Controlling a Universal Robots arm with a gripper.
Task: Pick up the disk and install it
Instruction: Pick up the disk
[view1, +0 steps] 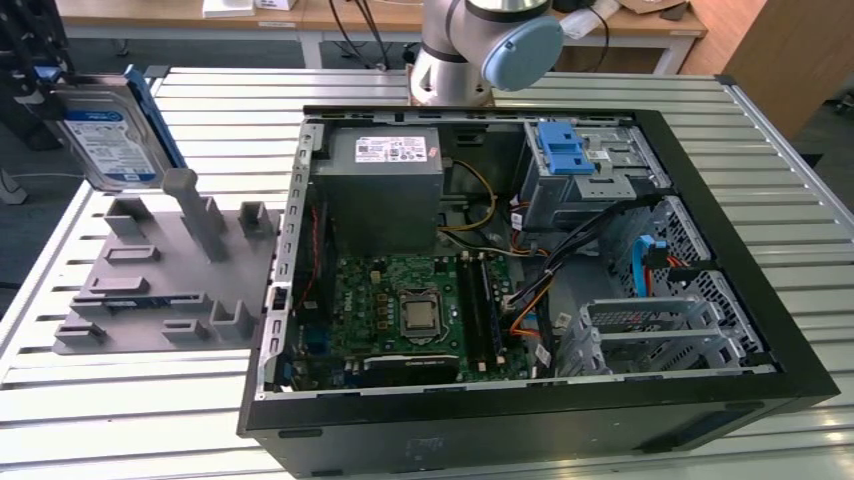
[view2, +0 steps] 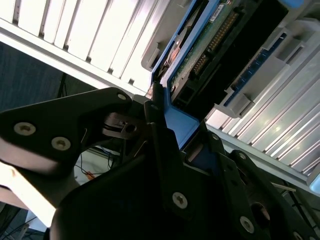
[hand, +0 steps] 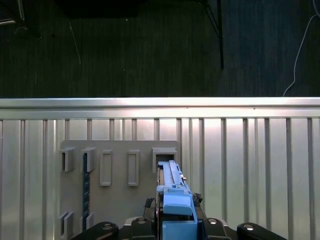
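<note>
The disk (view1: 110, 135), a silver drive with a white-and-blue label in a blue carrier, hangs upright over the far end of the grey holder rack (view1: 160, 290) at the exterior view's left. My gripper (view1: 51, 85) is shut on the disk's edge from the far left. In the first wrist view the blue carrier (hand: 175, 200) sits edge-on between the black fingers (hand: 145, 222), above the rack (hand: 115, 200). In the second wrist view my gripper (view2: 167, 130) clamps the carrier's blue frame, and the disk's green circuit board (view2: 210, 40) shows beyond it.
The open black computer case (view1: 534, 420) lies to the exterior view's right of the rack, holding a grey power supply (view1: 384, 190), a motherboard (view1: 414, 310) and a blue-handled drive cage (view1: 574, 150). The arm's base (view1: 467, 50) stands behind the case. Everything rests on a slatted metal table (view1: 134, 420).
</note>
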